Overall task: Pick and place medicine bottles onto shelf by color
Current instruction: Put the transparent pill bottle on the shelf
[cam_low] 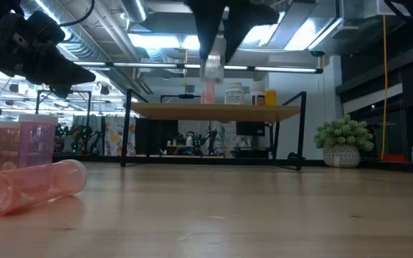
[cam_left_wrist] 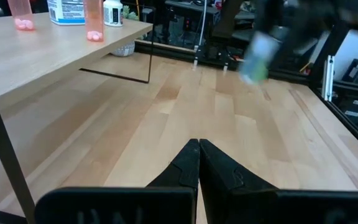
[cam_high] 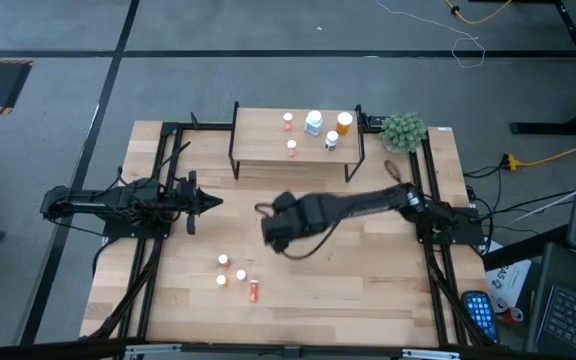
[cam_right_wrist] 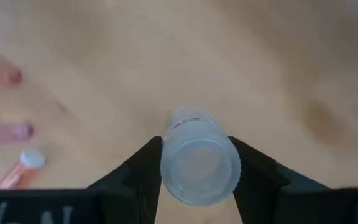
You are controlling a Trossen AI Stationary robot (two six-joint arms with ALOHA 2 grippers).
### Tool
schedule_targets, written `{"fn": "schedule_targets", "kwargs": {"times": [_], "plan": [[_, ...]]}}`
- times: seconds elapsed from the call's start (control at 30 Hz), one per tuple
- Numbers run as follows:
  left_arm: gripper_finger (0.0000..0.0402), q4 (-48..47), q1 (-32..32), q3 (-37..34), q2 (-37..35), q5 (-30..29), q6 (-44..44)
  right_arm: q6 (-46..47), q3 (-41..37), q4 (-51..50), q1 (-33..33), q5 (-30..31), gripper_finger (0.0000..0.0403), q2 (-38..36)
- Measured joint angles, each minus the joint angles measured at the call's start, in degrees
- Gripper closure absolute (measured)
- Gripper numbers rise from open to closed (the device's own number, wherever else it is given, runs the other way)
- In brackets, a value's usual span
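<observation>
My right gripper (cam_right_wrist: 194, 163) is clamped on a white-capped bottle (cam_right_wrist: 199, 160), one finger on each side of the cap end, with the bottle hanging clear of the table (cam_high: 368, 300) below it. In the left wrist view the body looks pale with a blue-green tint, so I judge it to be one of the white-blue bottles.

Procedure for this step, as I judge it: carry the bottle to the shelf (cam_high: 258, 145), which lies ahead of the gripper, beyond a strip of bare table. Keep the bottle above the level of the shelf top until it is past the near edge. Set it down beside the white-blue bottle (cam_high: 313, 123) already standing there, not among the pink ones (cam_high: 289, 121) or by the orange one (cam_high: 344, 122). Lower until the base rests flat, then release; a tilted base may tip the neighbours.

Pose: the right arm reaches from its base at the table's right side across to the middle, wrist turned down, fingers pointing at the table.

Behind and below the gripper, toward the near edge, several small bottles (cam_high: 236, 278) wait on the table, one pink one (cam_low: 29, 187) lying on its side.

My left gripper (cam_left_wrist: 198, 163) is closed on nothing and parked at the table's left side.
</observation>
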Motion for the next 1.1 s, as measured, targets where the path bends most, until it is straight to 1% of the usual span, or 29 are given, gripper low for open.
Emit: {"fn": "schedule_targets", "kwargs": {"times": [0.07,0.2,0.37,0.47,0.53,0.6,0.63,0.77,0.93,1.0,1.1], "plan": [[0.0401,0.0,0.0,0.0,0.0,0.0,0.0,-3.5,0.0,-0.1,-1.5,2.8,0.0243,-2.4],[0.0401,0.0,0.0,0.0,0.0,0.0,0.0,-10.9,0.0,0.1,-4.4,10.2,0.0243,-7.2],[0.0401,0.0,0.0,0.0,0.0,0.0,0.0,-20.1,0.0,0.5,-8.4,18.2,0.0243,-11.7],[0.0401,0.0,0.0,0.0,0.0,0.0,0.0,-25.0,0.1,0.5,-11.7,20.7,0.0243,-13.4],[0.0401,0.0,0.0,0.0,0.0,0.0,-0.1,-27.9,0.1,0.6,-14.2,20.7,0.0243,-13.8],[0.0401,0.0,0.0,0.0,0.0,0.0,-0.1,-30.8,0.1,0.3,-17.2,19.4,0.0243,-13.8],[0.0401,0.0,0.0,0.0,0.0,0.0,-0.2,-32.5,0.1,0.2,-18.9,17.4,0.0243,-13.7],[0.0401,0.0,0.0,0.0,0.0,0.0,-0.2,-38.6,0.0,0.7,-25.1,6.2,0.0243,-13.2],[0.0401,0.0,0.0,0.0,0.0,0.0,-0.2,-43.9,-0.3,0.8,-30.6,-3.0,0.0243,-13.1],[0.0401,0.0,0.0,0.0,0.0,0.0,-0.2,-46.3,-0.9,0.8,-32.1,-5.8,0.0243,-13.1],[0.0401,0.0,0.0,0.0,0.0,0.0,-0.2,-49.0,-1.7,1.6,-33.6,-8.3,0.0243,-13.1]]}}
